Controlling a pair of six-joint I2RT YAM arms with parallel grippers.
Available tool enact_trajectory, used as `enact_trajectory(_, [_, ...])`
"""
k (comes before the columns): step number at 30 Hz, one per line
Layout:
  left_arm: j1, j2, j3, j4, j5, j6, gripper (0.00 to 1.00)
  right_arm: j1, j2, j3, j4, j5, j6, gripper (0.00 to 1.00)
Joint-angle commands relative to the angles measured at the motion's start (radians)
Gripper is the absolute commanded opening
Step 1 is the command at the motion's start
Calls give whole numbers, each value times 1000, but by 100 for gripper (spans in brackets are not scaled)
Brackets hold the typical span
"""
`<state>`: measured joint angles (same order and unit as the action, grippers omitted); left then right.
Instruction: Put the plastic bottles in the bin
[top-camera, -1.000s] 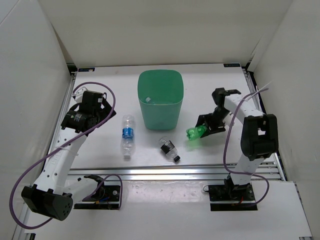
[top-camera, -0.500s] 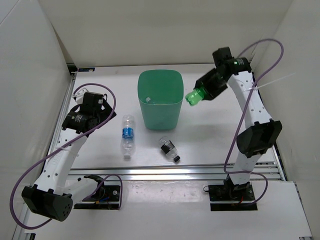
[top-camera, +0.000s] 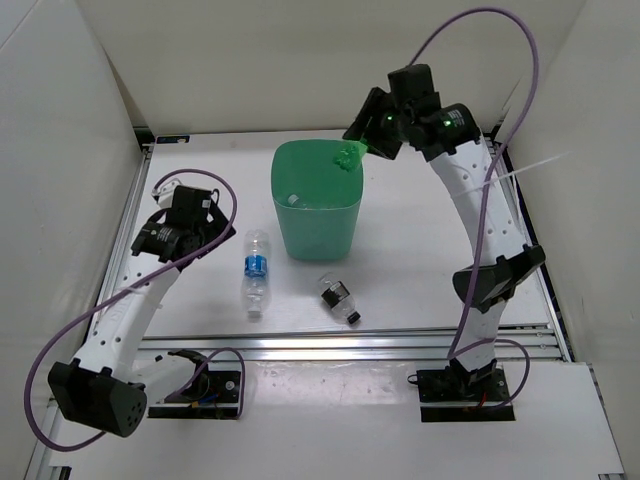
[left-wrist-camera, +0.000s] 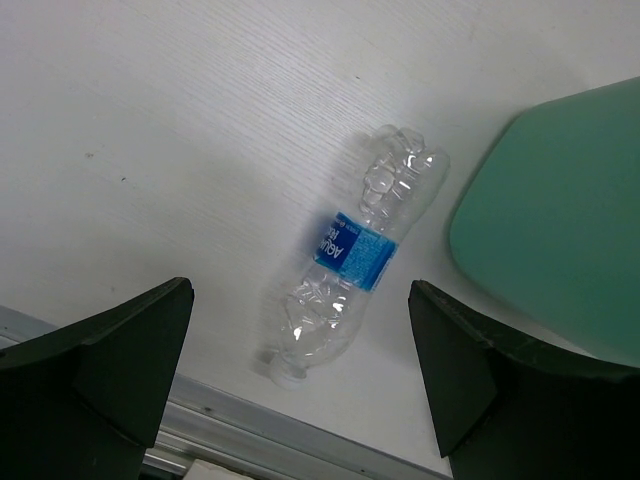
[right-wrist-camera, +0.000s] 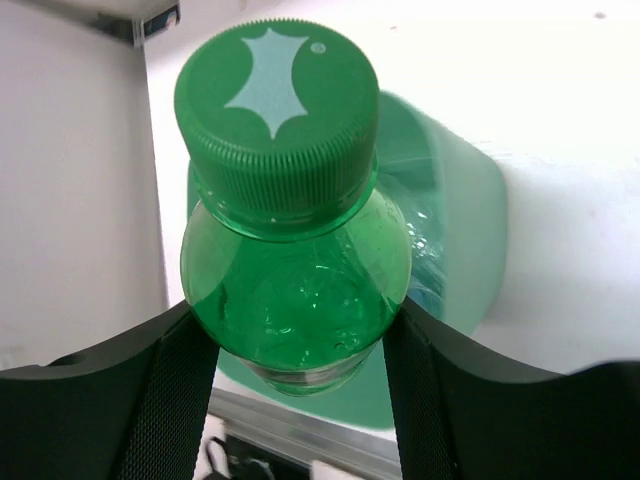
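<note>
R gripper clamps green bottle over bin far-right rim; bottle's cap in full view. L gripper wide open above blue-label bottle lying on table. Bin contents unclear.

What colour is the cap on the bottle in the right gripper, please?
The cap is green with a white mark; the right wrist view shows it best.

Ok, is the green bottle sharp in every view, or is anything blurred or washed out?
Top external: the green bottle is a pale, smeared blob at the bin's far-right rim. Right wrist: it is crisp in the right gripper; the table behind washes out white. Left wrist: the blue-label bottle is sharp.
</note>
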<state>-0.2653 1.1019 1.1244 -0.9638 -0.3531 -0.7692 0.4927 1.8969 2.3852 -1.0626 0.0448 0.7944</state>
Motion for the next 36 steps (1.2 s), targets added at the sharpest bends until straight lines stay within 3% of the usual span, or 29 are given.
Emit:
enact_trajectory(1, [5,22,-12,39,16,16,100,43,45,17,108,-14,-147,10])
enact_trajectory(3, [5,45,-23,49,16,16,100,69,68,17,118,-39,-227,31])
enact_trajectory(4, [5,46,-23,63,16,16,100,78,91,40,118,-39,-257,58])
enact_trajectory(6, [5,58,-53,83,26,25,100,96,91,84,81,4,-309,91])
enact_trajectory(7, [5,67,-66,97,40,25,100,109,58,75,70,24,-310,100])
enact_trajectory(14, [-47,125,-210,302,164,94,100,100,-148,-64,60,40,-334,100])
enact_trajectory(23, [-80,159,-379,588,290,211,100,56,-176,-43,-36,-46,-396,100])
enact_trajectory(30, [-89,317,-399,651,353,199,100,-14,-212,-70,-36,-114,-386,100])
enact_trajectory(33, [-89,340,-399,662,341,188,89,-49,-225,-92,-36,-128,-386,100])
enact_trajectory(36, [-89,351,-388,662,289,173,57,-71,-236,-103,-45,-151,-377,100])
